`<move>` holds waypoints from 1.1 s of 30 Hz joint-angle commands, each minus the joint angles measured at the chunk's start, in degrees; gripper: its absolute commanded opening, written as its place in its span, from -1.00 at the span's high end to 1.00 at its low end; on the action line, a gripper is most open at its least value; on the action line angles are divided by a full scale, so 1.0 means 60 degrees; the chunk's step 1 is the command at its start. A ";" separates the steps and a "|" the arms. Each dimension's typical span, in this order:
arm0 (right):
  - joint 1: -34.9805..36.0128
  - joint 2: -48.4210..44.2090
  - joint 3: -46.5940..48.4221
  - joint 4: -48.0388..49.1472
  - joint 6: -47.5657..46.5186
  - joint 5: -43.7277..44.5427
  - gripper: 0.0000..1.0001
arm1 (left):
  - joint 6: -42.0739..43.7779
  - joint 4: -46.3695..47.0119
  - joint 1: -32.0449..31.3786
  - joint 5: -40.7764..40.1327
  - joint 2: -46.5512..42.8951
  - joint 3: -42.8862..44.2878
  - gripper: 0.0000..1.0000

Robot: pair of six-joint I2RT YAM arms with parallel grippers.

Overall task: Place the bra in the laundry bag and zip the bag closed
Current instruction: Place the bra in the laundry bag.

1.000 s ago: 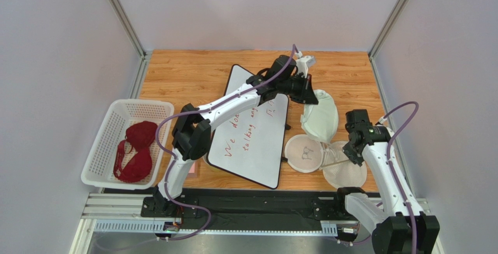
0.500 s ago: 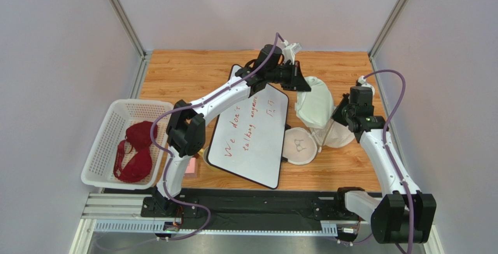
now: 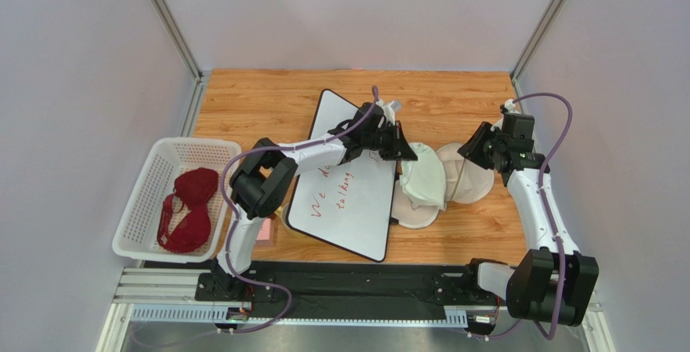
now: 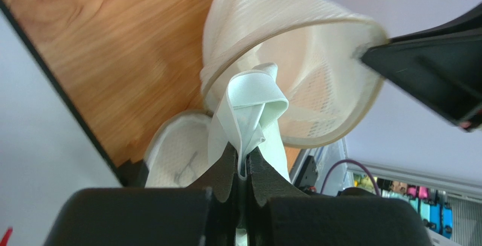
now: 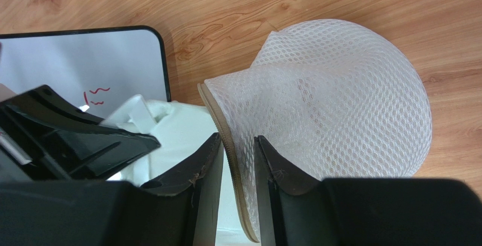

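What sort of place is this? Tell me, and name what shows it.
Most likely a robot test cell: grey panel walls on metal posts, two arms bolted to a rail at a wooden table's near edge, and staged props, a whiteboard and a basket holding a maroon bra.

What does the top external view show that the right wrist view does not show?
Only the top external view shows the bra, lying in the white basket at the left. Only the right wrist view shows the rim of the laundry bag passing between the fingers of the right gripper. Both show the laundry bag, the whiteboard and the wooden table.
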 commanded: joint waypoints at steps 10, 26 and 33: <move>-0.0056 0.0463 0.0978 -0.1420 -0.0217 0.0129 1.00 | -0.0900 0.1210 -0.0748 -0.0074 -0.0089 0.0609 1.00; -0.0056 0.0962 0.1330 -0.1230 0.0237 -0.0134 1.00 | -0.0417 0.2191 -0.1231 0.0923 0.1992 0.1929 1.00; -0.0012 0.0962 0.1329 -0.1566 -0.0040 -0.0179 0.93 | 0.0256 0.1446 -0.1334 0.0484 0.2827 0.3144 1.00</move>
